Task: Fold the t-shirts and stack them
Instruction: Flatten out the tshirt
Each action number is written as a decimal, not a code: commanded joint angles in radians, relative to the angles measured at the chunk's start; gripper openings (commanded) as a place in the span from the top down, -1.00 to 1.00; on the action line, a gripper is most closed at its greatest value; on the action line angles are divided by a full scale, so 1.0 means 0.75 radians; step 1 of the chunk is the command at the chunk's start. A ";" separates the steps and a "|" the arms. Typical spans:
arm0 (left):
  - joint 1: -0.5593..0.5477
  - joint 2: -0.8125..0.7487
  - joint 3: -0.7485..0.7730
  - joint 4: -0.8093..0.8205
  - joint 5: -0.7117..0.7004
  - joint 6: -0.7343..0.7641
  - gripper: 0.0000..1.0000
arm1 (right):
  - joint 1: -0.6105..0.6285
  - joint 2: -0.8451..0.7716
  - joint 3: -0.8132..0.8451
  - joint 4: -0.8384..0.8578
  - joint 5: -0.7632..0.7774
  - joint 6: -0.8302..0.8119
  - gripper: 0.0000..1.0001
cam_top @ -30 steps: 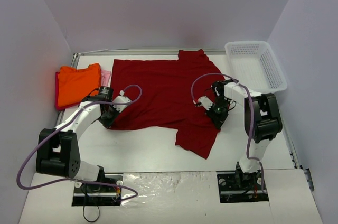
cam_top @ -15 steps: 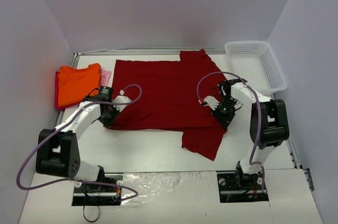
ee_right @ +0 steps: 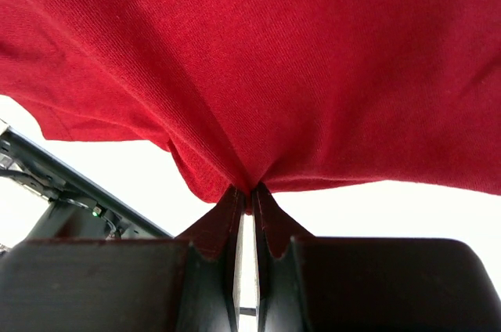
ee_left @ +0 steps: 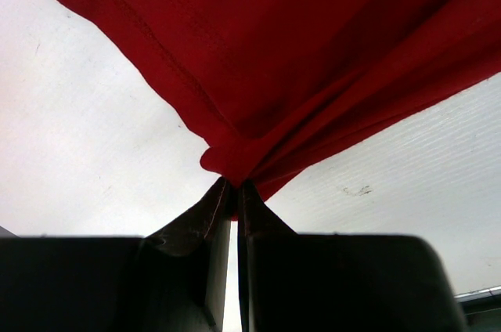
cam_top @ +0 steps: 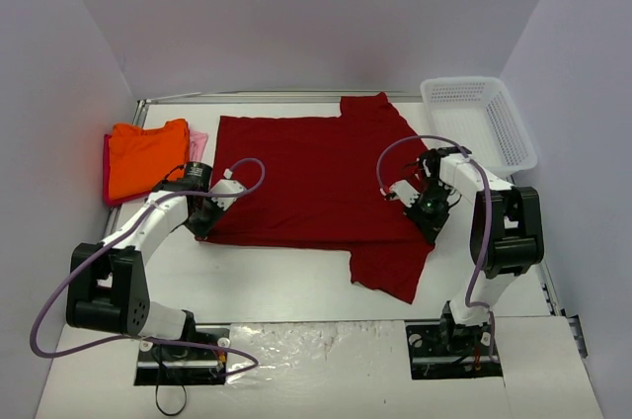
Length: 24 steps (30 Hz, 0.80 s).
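On the white table (cam_top: pixel 286 276), top cam: the dark red t-shirt (cam_top: pixel 306 177) lies spread flat across the middle, one sleeve toward the back wall, the other hanging toward the near edge at centre-right. L arm reaches fwd from its base at bottom left, elbow bent, wrist turned inward so the left gripper (cam_top: pixel 200 224) sits low at the shirt's near-left corner. R arm stands up from its base, forearm folded back over, the right gripper (cam_top: pixel 432 226) pointing down onto the shirt's right edge just above the near sleeve. The orange t-shirt (cam_top: pixel 143 157) lies folded at far left, w/ the pale pink t-shirt (cam_top: pixel 197 145) peeking out beside it, just clear of the red shirt's left side. A white mesh basket (cam_top: pixel 513 127) sits at the back right, apart from the cloth. L wrist cam: left gripper (ee_left: pixel 235 187) has its fingers pressed together, pinching a bunched corner of the dark red t-shirt (ee_left: pixel 313 50); cloth fans up and away from the pinch, hem stitching visible, bare table (ee_left: pixel 78 136) on both sides. R wrist cam: right gripper (ee_right: pixel 250 191) likewise clamped tight on a gathered fold of the dark red t-shirt (ee_right: pixel 313 58), fabric pulled into creases that radiate from the fingertips.
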 commanded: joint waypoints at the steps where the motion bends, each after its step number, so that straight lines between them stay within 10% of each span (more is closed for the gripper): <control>1: 0.002 -0.055 0.008 -0.011 -0.011 0.013 0.95 | -0.031 -0.014 0.057 -0.163 0.050 -0.055 1.00; 24: 0.000 -0.085 0.215 -0.489 0.208 0.324 0.68 | -0.031 0.004 0.135 -0.377 -0.064 -0.159 0.31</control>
